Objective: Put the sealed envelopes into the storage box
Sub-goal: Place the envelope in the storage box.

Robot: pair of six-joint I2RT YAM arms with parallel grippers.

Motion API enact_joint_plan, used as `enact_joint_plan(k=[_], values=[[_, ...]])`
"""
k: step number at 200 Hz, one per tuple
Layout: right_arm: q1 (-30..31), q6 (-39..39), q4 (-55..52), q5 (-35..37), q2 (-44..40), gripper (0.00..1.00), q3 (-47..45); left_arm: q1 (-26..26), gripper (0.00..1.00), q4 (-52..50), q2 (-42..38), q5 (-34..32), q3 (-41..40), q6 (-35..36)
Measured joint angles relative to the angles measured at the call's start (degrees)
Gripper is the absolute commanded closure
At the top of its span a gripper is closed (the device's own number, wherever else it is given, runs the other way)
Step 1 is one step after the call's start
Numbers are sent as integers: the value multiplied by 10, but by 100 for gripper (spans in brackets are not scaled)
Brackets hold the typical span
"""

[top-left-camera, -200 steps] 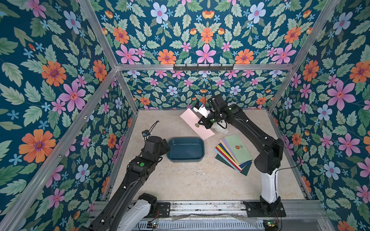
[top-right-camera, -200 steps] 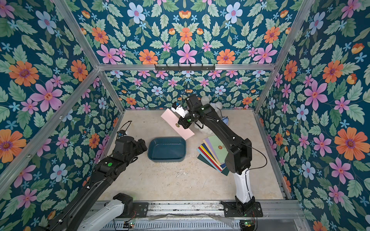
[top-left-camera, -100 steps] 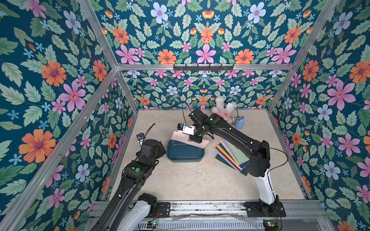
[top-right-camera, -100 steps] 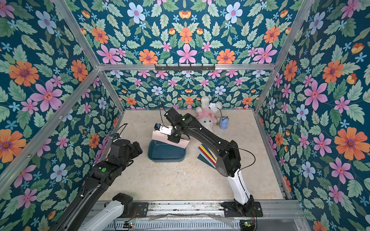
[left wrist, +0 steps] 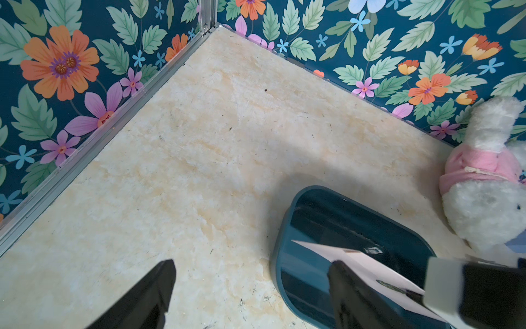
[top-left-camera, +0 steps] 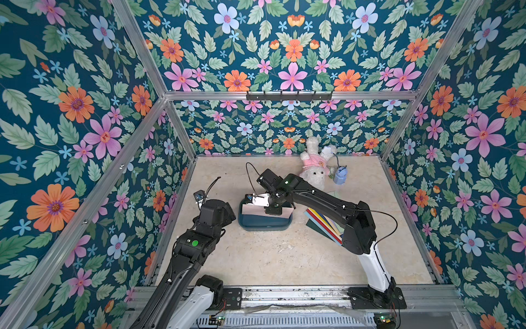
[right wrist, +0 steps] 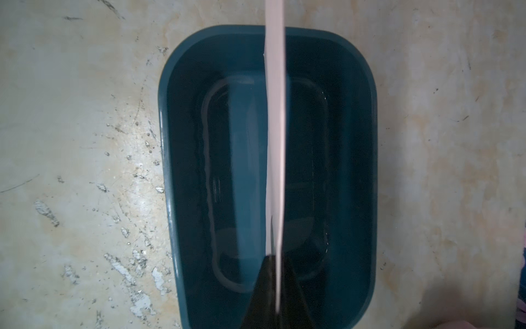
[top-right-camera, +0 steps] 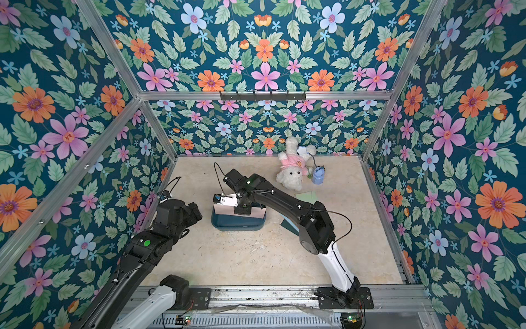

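Your right gripper (right wrist: 275,265) pinches the pink envelope (right wrist: 275,114) edge-on over the storage box (top-left-camera: 264,225), one end past its rim — let go like this and it may hang on the wall or tip out. The other envelopes (top-left-camera: 321,220) wait at its 3 o'clock; your left gripper (left wrist: 252,273), at 9 o'clock, gapes empty

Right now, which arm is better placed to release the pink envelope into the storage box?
Right. The right gripper is shut on the pink envelope, directly over the teal storage box. The left gripper is open and empty beside the box.
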Motion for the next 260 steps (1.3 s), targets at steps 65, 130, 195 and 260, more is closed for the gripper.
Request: enact_joint_plan(k=[65, 130, 195, 260], values=[[13, -20, 28, 28, 6, 93, -25, 0, 10, 2, 4, 8, -4, 0], [18, -25, 52, 54, 6, 76, -45, 0, 10, 2, 2, 16, -7, 0], [18, -32, 78, 85, 6, 66, -48, 0, 10, 2, 3, 20, -7, 0], [-4, -23, 127, 132, 16, 41, -32, 0, 10, 3, 6, 28, -9, 0]])
